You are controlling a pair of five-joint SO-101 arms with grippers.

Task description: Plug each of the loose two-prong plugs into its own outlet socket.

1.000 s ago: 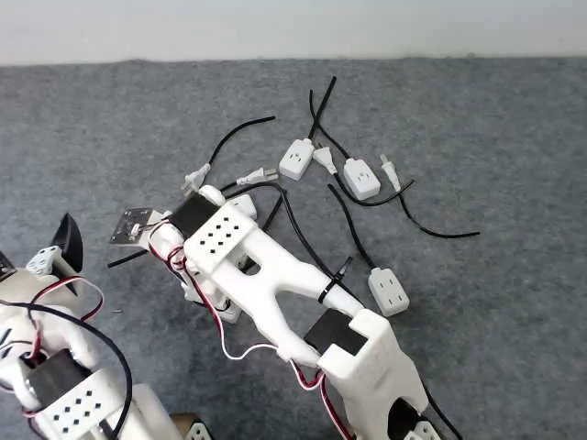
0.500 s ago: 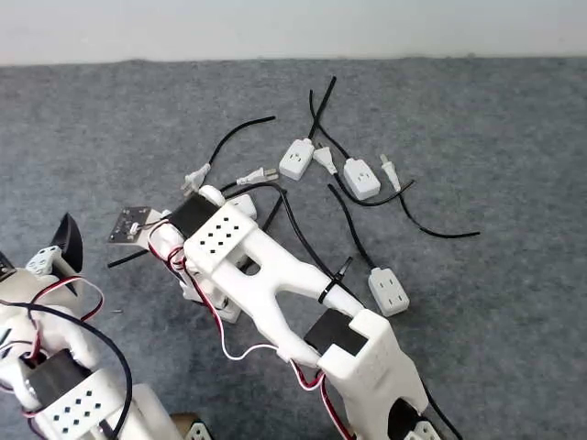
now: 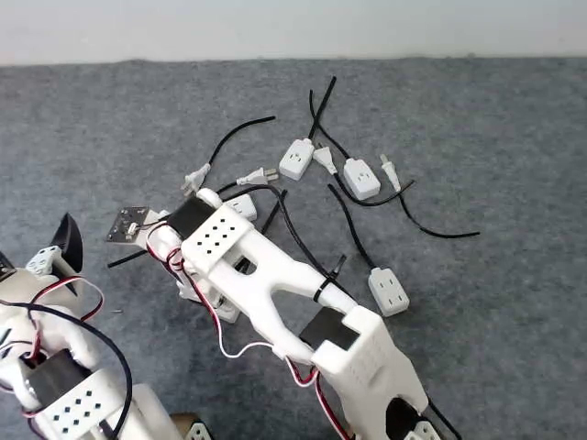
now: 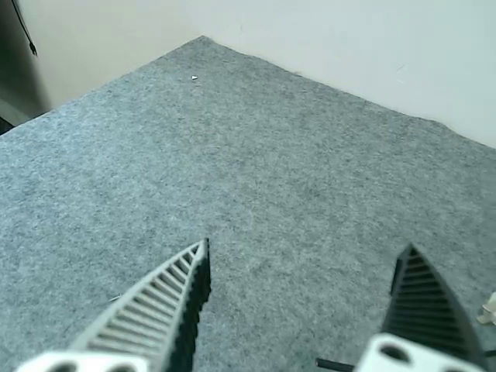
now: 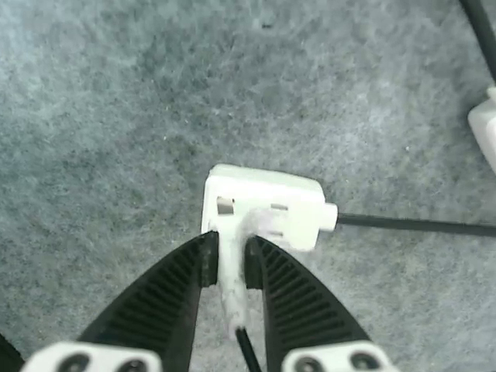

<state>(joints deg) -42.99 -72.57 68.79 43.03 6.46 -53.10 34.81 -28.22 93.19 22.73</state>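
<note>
White arms (image 3: pixel 275 275) carry red and black cables (image 3: pixel 216 319), apparently zip-tied.

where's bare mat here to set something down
Bare mat lies far left, between the wall and the left arm, and far right, past the curled black cord. The middle is crowded: sockets, loose plugs, the right arm.

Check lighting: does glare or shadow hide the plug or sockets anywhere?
High view: soft, even light, faint shadow under the right arm, sockets plain. Right wrist view: white plug in the right tool and its socket bright, not washed out. Left wrist view: mat evenly lit, no glare.
</note>
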